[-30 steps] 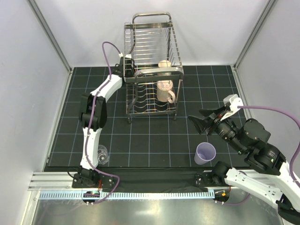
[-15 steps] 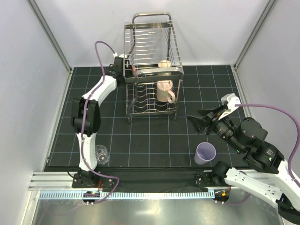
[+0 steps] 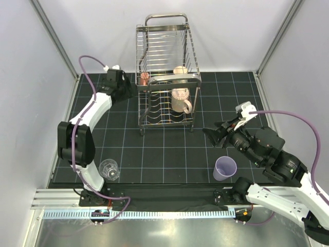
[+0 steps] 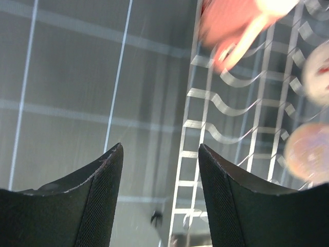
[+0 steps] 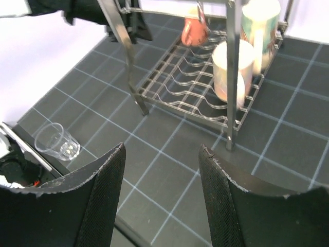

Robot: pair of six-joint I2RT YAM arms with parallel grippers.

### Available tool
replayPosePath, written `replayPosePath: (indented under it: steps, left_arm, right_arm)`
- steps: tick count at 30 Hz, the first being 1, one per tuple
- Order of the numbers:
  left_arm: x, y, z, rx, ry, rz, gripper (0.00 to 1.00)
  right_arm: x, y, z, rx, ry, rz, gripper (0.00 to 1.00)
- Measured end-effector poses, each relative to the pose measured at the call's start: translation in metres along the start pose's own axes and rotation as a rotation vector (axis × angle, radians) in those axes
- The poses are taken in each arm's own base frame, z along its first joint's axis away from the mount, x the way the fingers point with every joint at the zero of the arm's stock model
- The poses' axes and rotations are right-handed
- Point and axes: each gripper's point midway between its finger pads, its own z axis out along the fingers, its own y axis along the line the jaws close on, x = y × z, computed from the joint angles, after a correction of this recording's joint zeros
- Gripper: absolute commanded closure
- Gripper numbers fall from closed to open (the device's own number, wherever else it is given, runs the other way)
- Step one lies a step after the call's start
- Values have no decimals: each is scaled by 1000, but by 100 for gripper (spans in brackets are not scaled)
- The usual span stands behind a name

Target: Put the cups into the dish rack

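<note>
Clear, probably fragile and slippery, the small drinking glass point(image 3: 108, 169) stands near left on the table point(image 3: 154, 154); better pinch its rim wall gently. Both pairs of jaws are spread, holding nothing.

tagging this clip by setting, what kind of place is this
Likely a robot test cell, not a real kitchen: plain grey partition walls box in a black gridded mat, with a tall shiny steel-wire dish rack staged on it.
</note>
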Motion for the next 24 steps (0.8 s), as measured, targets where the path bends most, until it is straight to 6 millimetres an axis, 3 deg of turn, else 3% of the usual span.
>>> replayPosePath:
  steps: [4,7,12,18,24]
  left_arm:
    - [37,18,-8,-42,72,-39,41]
    - [53,28,-28,-64,90,-87,39]
    - [44,32,-81,-56,13,-158,36]
    - [35,32,-149,4,-96,-238,34]
    - [50,25,-186,87,-74,-284,35]
  right_arm:
    - [7,-7,1,54,45,28,39]
    - [11,-13,5,119,98,61,39]
    - [28,-25,13,262,246,100,39]
    - [84,-37,6,370,470,122,40]
    - [159,-51,-21,462,664,187,43]
